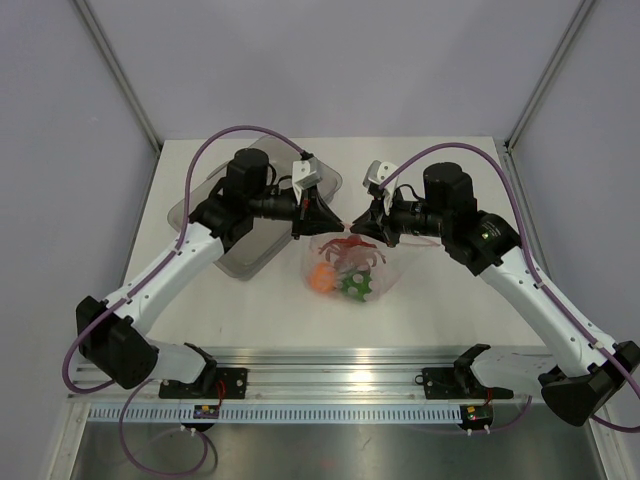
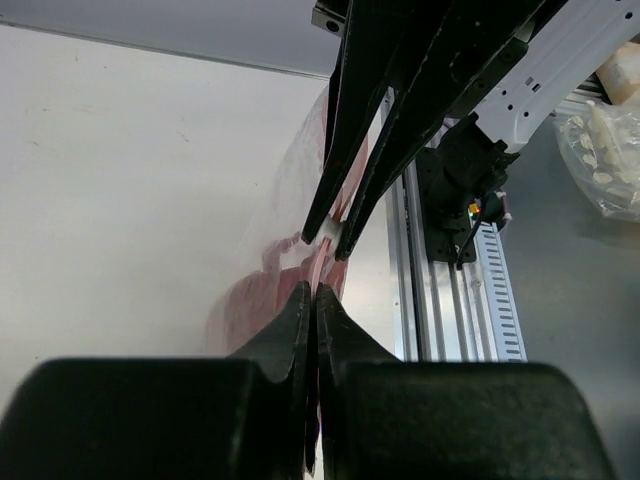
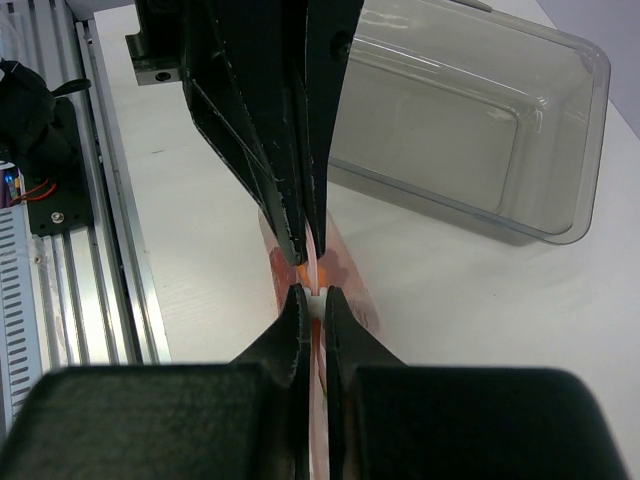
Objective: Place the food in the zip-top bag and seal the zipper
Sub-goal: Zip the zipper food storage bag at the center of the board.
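Slippage is the main risk. The left gripper (image 1: 325, 218) is pinched flat on the pinkish zipper (image 2: 325, 265), tip to tip with the right gripper (image 1: 362, 228), which is clamped just as tightly on the zipper's small white slider. With both grips crowded at one spot, I judge that a sideways pull could let the thin strip slide out, or leave the far stretches of the mouth unsealed. The zip-top bag (image 1: 345, 270) hangs below them at six o'clock. It is loaded with the lobster (image 1: 350, 250), the orange fruit (image 1: 322, 280) and the green item with white dots (image 1: 355, 287), and their weight could tug the edge free. The clear tray (image 1: 235, 250) lies at nine o'clock of the bag, near enough for the left elbow to nudge.

The left arm reaches from seven o'clock of the table (image 1: 450, 310), its wrist bent toward three o'clock. The right arm mirrors it from five o'clock, its wrist pointing toward nine.
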Action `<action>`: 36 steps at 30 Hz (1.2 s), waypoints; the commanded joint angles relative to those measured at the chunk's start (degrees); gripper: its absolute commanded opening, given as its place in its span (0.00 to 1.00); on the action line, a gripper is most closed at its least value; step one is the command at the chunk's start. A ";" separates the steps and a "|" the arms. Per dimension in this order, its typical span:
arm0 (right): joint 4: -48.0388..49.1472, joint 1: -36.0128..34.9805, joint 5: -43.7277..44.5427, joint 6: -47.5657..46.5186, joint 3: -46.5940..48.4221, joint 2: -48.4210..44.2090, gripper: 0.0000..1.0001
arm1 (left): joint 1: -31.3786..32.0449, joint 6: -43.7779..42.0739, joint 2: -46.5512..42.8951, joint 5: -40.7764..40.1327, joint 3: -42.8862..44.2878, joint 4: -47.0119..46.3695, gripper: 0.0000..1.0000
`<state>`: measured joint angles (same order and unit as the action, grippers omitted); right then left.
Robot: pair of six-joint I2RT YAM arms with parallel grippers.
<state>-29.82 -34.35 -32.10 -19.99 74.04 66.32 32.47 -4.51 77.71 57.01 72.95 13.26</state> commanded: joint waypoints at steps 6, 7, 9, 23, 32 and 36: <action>1.43 0.42 1.16 1.18 1.46 -0.49 0.00 | 0.14 -0.59 -0.28 -0.66 1.68 -1.30 0.00; 1.26 0.42 1.42 1.18 1.20 -0.84 0.00 | 0.14 -0.41 -1.15 -2.07 0.80 -1.65 0.00; 0.82 0.60 2.03 1.01 0.85 -1.37 0.00 | 0.05 -0.41 -2.03 -5.67 0.09 -2.18 0.00; -0.23 0.95 7.31 2.41 -3.73 -7.61 0.00 | -9.97 9.43 -5.99 -11.66 -3.42 -9.74 0.00; -2.69 1.39 10.91 3.64 -8.65 -14.64 0.00 | -14.10 10.84 -8.54 -10.61 -5.10 -11.15 0.00; -4.45 1.39 13.02 4.34 -10.40 -17.88 0.00 | -14.27 11.10 -8.72 -8.86 -5.36 -11.84 0.00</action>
<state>-32.14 -33.50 -22.04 -17.08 64.53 51.13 19.11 5.98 71.05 48.53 67.75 6.90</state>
